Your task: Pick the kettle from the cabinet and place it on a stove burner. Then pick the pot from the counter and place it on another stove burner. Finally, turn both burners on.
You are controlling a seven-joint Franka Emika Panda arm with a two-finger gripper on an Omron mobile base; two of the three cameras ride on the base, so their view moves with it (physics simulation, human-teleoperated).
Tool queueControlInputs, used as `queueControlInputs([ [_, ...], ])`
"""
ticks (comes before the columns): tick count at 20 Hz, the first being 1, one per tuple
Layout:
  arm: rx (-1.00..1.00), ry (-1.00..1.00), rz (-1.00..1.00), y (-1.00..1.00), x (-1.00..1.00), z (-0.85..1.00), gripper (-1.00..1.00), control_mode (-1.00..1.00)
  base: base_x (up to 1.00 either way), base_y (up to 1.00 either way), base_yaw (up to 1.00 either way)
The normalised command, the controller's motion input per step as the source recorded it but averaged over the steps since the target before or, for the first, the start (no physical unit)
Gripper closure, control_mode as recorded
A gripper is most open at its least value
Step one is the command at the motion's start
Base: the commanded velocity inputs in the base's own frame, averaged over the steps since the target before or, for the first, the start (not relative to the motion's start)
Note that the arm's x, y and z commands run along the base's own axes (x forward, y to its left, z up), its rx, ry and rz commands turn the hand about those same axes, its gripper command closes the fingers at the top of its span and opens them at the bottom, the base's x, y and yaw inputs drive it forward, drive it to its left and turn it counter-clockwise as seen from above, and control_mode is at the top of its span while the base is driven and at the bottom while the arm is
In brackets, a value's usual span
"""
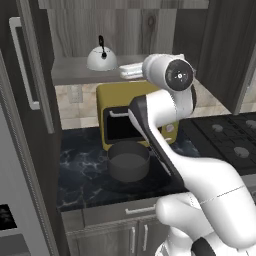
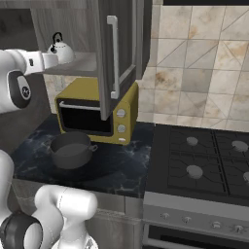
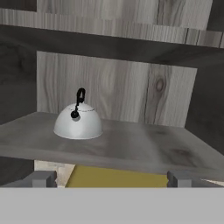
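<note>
A: What does the arm [image 1: 200,175] look like?
B: Glossy white rounded shells, with dark bands at the joints.
A: Any markings?
B: A round black cap [image 1: 179,75] with a small pale centre on one joint.

Kettle [image 1: 102,59] sits on the shelf [image 1: 80,72] inside the open cabinet [image 2: 121,44], above the microwave [image 1: 131,116]. Pot [image 1: 129,160] on the counter [image 1: 85,175] just in front of the microwave, stove [image 2: 204,160] to their right. Hand [image 3: 111,178] outside the cabinet at shelf level, facing the kettle, well apart from it.
</note>
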Motion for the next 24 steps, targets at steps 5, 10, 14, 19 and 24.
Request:
queueControlInputs([
  [5, 0.0, 0.0, -0.05, 0.09, 0.22, 0.0, -1.0, -1.0, 0.0, 0.0, 0.0],
  [10, 0.0, 0.0, -0.07, 0.18, 0.22, 0.0, -1.0, -1.0, 0.0, 0.0, 0.0],
  [14, 0.0, 0.0, -0.03, 0.1, 0.13, 0.05, -1.0, -1.0, 0.0, 0.0, 0.0],
  [19, 0.0, 0.0, 0.0, 0.14, 0.04, 0.11, -1.0, -1.0, 0.0, 0.0, 0.0],
  [24, 0.0, 0.0, 0.0, 0.12, 0.06, 0.11, -1.0, -1.0, 0.0, 0.0, 0.0],
])
